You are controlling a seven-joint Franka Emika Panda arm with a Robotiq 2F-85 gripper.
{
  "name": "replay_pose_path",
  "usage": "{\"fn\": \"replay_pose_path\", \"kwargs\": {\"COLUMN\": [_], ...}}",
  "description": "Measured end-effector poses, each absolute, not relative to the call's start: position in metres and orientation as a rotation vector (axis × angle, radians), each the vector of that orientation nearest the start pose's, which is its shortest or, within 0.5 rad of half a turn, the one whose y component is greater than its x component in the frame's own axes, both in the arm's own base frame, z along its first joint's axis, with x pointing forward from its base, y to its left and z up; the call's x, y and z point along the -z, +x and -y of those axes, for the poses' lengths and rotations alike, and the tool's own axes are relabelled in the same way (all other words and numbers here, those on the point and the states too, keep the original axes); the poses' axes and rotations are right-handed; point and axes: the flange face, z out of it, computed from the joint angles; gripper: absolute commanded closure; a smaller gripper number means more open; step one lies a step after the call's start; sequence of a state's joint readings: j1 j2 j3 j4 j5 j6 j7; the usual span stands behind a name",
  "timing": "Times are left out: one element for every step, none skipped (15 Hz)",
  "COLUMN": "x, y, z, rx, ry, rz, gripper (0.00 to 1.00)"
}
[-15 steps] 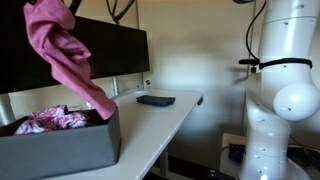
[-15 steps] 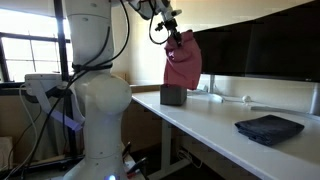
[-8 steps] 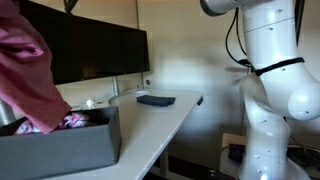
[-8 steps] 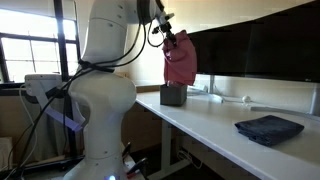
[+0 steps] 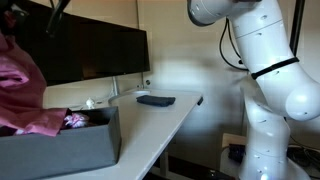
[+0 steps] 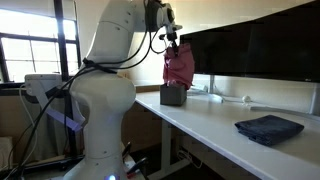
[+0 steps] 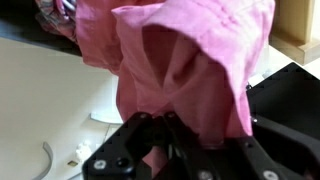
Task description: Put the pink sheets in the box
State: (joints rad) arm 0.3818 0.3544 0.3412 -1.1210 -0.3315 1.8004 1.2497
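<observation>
A pink sheet (image 5: 25, 92) hangs from my gripper over the grey box (image 5: 60, 148) at the near end of the white desk. Its lower end reaches into the box, where more pink cloth (image 5: 75, 120) lies. In an exterior view the gripper (image 6: 170, 40) holds the sheet (image 6: 179, 68) just above the box (image 6: 172, 95). In the wrist view the sheet (image 7: 190, 60) fills the upper middle of the frame and is pinched between the black fingers (image 7: 150, 150) of my gripper (image 7: 185, 130). The gripper is shut on the sheet.
A dark blue folded cloth (image 5: 155, 100) lies on the white desk (image 5: 150, 120); it also shows in an exterior view (image 6: 268, 128). Black monitors (image 5: 95, 50) stand along the back of the desk. White cables (image 7: 45, 160) lie on the desk.
The arm has carried the pink sheet sideways and down toward the box; the sheet now hangs lower, with its bottom in the box.
</observation>
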Motion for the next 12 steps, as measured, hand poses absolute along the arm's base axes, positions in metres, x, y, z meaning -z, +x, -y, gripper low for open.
{"fn": "replay_pose_path", "kwargs": {"x": [-0.651, -0.642, -0.631, -0.62, -0.607, -0.595, -0.583, -0.571, -0.561, -0.552, -0.544, -0.538], "y": [0.559, 0.561, 0.562, 0.562, 0.56, 0.557, 0.552, 0.546, 0.54, 0.534, 0.527, 0.52], "z": [-0.384, -0.384, -0.385, -0.387, -0.39, -0.392, -0.393, -0.393, -0.393, -0.391, -0.387, -0.383], "rx": [0.482, 0.409, 0.341, 0.273, 0.206, 0.139, 0.076, 0.016, -0.04, -0.089, -0.133, -0.169], "ry": [-2.799, -2.781, -2.766, -2.75, -2.736, -2.72, -2.706, -2.691, -2.675, -2.658, -2.641, -2.624], "rz": [-0.803, -0.812, -0.818, -0.825, -0.831, -0.839, -0.851, -0.866, -0.884, -0.905, -0.928, -0.954], "gripper": [0.96, 0.96, 0.96, 0.96, 0.96, 0.96, 0.96, 0.96, 0.96, 0.96, 0.96, 0.96]}}
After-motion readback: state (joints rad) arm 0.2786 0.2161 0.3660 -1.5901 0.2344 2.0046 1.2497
